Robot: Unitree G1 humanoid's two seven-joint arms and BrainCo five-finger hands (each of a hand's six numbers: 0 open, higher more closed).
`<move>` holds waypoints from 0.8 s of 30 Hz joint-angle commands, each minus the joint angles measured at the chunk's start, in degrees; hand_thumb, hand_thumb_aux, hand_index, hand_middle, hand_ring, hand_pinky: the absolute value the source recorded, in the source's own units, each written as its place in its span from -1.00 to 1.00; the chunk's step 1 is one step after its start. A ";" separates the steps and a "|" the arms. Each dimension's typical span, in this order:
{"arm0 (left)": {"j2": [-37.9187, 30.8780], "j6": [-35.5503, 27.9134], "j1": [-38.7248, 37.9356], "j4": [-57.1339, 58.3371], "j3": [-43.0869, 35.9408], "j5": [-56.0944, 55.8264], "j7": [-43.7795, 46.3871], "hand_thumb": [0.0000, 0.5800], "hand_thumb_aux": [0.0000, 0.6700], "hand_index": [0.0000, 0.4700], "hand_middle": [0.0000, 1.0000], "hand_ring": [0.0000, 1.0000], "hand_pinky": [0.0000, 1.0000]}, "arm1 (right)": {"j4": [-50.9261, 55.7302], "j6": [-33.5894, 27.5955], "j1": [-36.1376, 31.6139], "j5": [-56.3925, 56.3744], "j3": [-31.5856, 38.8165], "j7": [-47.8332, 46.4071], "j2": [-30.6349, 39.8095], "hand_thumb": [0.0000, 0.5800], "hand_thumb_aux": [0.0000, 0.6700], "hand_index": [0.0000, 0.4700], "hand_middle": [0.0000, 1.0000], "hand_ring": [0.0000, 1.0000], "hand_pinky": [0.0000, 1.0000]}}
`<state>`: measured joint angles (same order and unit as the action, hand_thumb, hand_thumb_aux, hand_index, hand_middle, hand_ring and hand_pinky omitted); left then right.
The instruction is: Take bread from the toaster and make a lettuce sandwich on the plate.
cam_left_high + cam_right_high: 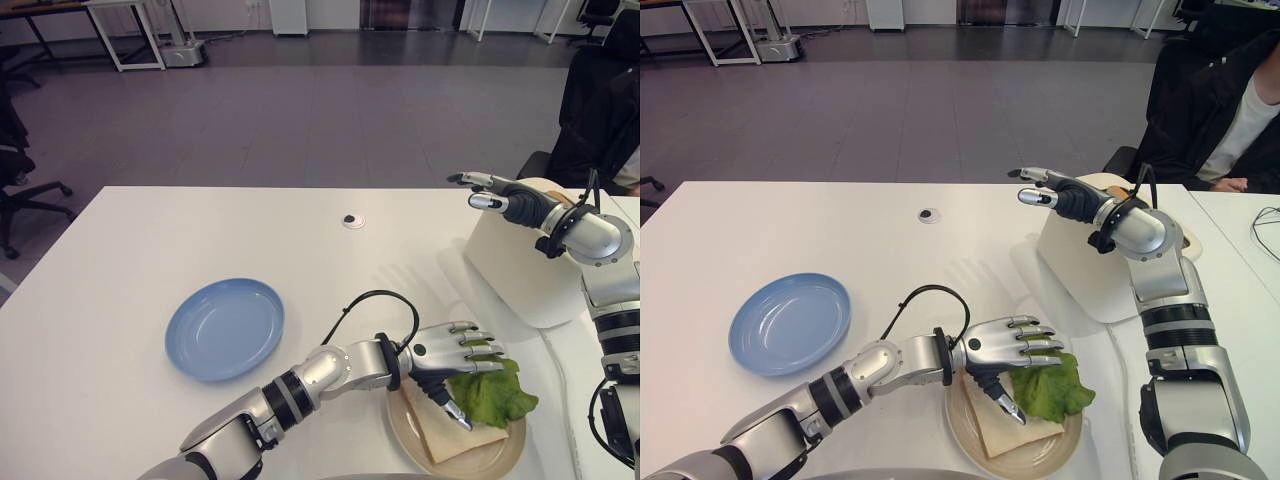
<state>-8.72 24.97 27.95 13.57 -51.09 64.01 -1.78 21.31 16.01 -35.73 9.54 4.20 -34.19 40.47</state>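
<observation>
A slice of bread (447, 437) lies on a tan plate (502, 462) near the table's front edge, with a green lettuce leaf (497, 396) on its right part. My left hand (452, 356) hovers just over the bread and lettuce, fingers stretched out to the right and thumb pointing down at the slice, holding nothing. The white toaster (515, 270) stands at the right. A tan edge of bread (1118, 190) shows at its top. My right hand (492, 194) is above the toaster's left top edge, fingers extended and empty. The blue plate (225, 328) sits bare on the left.
A small black button on a white disc (352, 219) lies at the table's far middle. A black cable (372, 305) loops up from my left wrist. The white table (120, 270) has free room between the two plates. An office chair (15, 195) stands off the left edge.
</observation>
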 commanded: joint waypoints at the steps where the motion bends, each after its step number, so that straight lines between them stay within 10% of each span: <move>1: 0.55 0.33 0.38 0.99 -0.17 -0.96 0.59 0.51 0.01 0.01 -1.00 -1.00 -1.00 | -0.48 -0.45 0.88 -0.22 0.07 -0.44 -0.33 -1.00 -1.00 -1.00 -1.00 -1.00 -1.00; 10: 1.75 1.48 -0.40 3.75 1.29 -6.78 1.06 1.00 0.92 0.92 -1.00 -1.00 -1.00 | -0.28 -0.36 0.68 -0.14 -0.03 -0.23 -0.38 -1.00 -1.00 -1.00 -1.00 -1.00 -1.00; 14: 1.32 1.68 -0.45 3.48 1.93 -8.33 1.12 1.00 1.00 1.00 -1.00 -1.00 -1.00 | 0.23 -0.29 0.28 0.08 0.26 -0.11 -0.69 -1.00 -1.00 -1.00 -1.00 -1.00 -1.00; 22: 1.08 1.77 -0.78 2.41 2.62 -9.45 1.67 1.00 1.00 1.00 -1.00 -1.00 -1.00 | 1.15 0.09 -0.15 0.22 0.46 -0.18 -0.94 -1.00 -1.00 -1.00 -1.00 -1.00 -1.00; 23: 1.02 1.71 -0.82 2.12 2.74 -9.53 1.84 0.71 0.24 0.24 -1.00 -1.00 -1.00 | 1.17 0.08 -0.14 0.23 0.49 -0.17 -0.96 -1.00 -1.00 -1.00 -1.00 -1.00 -1.00; 24: 0.95 1.61 -0.90 1.68 2.86 -9.61 2.10 0.75 0.29 0.29 -1.00 -1.00 -1.00 | 1.26 0.12 -0.21 0.25 0.56 -0.18 -0.99 -1.00 -1.00 -1.00 -1.00 -1.00 -1.00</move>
<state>-7.43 26.87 27.54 16.11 -48.83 55.03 -0.65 22.39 16.18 -35.72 9.55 4.39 -34.01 39.82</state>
